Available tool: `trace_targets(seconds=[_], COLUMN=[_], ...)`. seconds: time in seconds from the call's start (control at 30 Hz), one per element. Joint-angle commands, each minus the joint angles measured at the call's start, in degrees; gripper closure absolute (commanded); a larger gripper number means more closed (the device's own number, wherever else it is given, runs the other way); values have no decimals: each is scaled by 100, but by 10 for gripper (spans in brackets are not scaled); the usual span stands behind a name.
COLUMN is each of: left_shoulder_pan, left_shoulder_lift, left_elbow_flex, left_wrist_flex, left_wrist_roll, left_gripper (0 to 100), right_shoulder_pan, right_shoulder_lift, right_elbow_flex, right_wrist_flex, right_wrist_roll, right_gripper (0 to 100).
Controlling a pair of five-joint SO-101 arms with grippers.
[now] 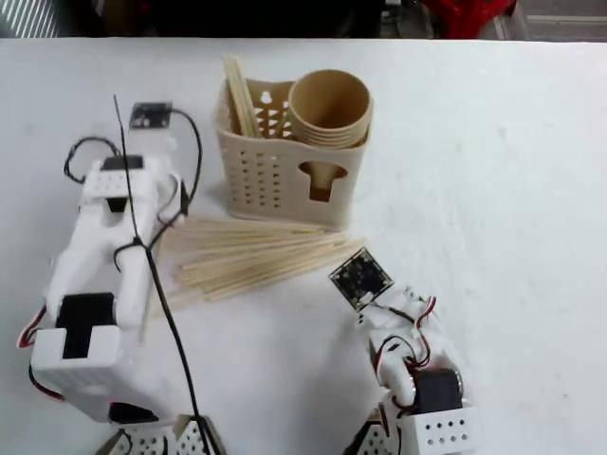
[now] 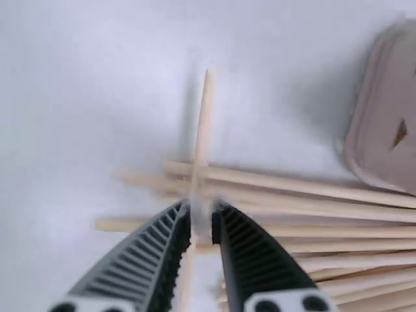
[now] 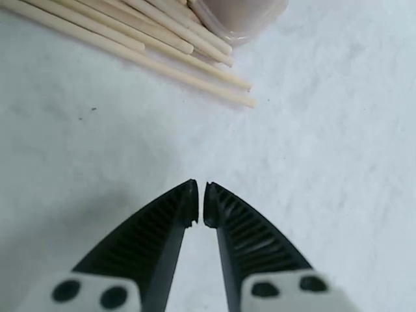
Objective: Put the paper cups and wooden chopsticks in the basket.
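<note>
Currently the step in hand is the transfer of chopsticks. The cups (image 1: 329,107) already sit nested in the basket (image 1: 285,175), and a few chopsticks (image 1: 241,95) stand upright in the part of the basket beside them. The remainder lies as a pile (image 1: 248,256) on the table (image 1: 512,209), directly in front of the basket, the nearest sticks close to its front wall.

Left gripper (image 2: 201,224): jaws clenched on a single chopstick (image 2: 203,123). This stick lies crosswise over the pile, at the end of the pile away from the basket's cup side. Whether it has left the other sticks cannot be told.

Right gripper (image 3: 200,203): jaws pressed together with nothing between them. It is over bare table in front of the basket, just off the pile's other end.

Next move, as judged from this position:
- Raise the held chopstick straight up until it is free of the pile, so that its lower end does not drag neighbouring sticks.
- Turn it toward upright and carry it over the basket's chopstick side, not the cup side.
- Lower one end inside the rim before the jaws release.

Caution: a thin round stick is likely to pivot in the jaws during the turn, so a slow rotation is advisable. Most of the pile is not yet moved, so the chopstick transfer appears still at an early stage.
</note>
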Motion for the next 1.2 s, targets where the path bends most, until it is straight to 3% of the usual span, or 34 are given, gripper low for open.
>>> trace_targets(seconds=[0.0, 0.17, 0.3, 0.5, 0.8, 1.17], left_shoulder_pan=[-224, -242, -259, -286, -901, -901], left_shoulder_lift=[-22, 22, 48, 13, 48, 48], left_elbow_flex=[-1556, -3209, -3191, -1512, -448, 589], left_wrist_flex=[967, 2198, 2716, 1864, 774, -26], left_wrist_roll=[70, 26, -44, -1134, -1714, -1978], left_gripper=[924, 921, 860, 820, 820, 858], right_shoulder_pan=[57, 57, 57, 66, 66, 66], right_shoulder_lift=[-31, -31, -31, -40, -40, -40], right_elbow_flex=[44, 44, 44, 44, 44, 44], right_wrist_flex=[-92, -92, -92, -92, -92, -92], right_wrist_roll=[44, 62, 62, 70, 70, 70], right_gripper=[961, 961, 961, 961, 961, 961])
